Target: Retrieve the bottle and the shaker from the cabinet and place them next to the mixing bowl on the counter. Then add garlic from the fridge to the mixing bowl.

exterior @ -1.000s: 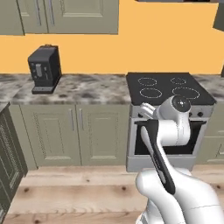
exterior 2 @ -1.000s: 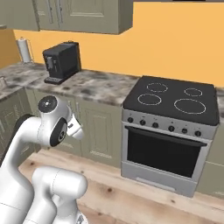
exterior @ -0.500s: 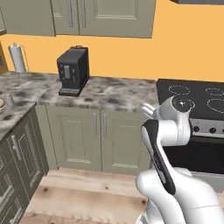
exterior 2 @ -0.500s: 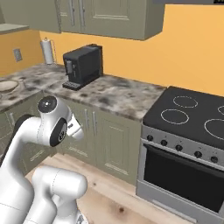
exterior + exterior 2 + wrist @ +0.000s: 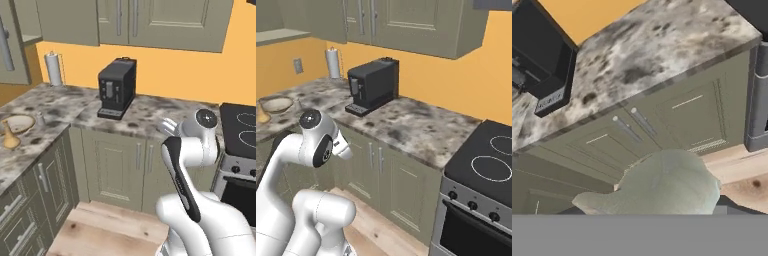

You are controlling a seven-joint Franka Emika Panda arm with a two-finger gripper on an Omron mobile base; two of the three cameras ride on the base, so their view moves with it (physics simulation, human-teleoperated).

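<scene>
Mixing bowl point(image 5: 20, 122) on counter point(image 5: 145, 117), possibly shaker point(image 5: 41, 119) beside it

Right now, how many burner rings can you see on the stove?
2. On the stove top: the far burner ring toward the wall, the near burner ring toward the front; more may lie beyond the frame's edge.

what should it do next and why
Probably drive the base left toward the mixing bowl: what looks like garlic seems held at the hand, and the bowl sits far along the counter, bottle and shaker beside it.
</scene>
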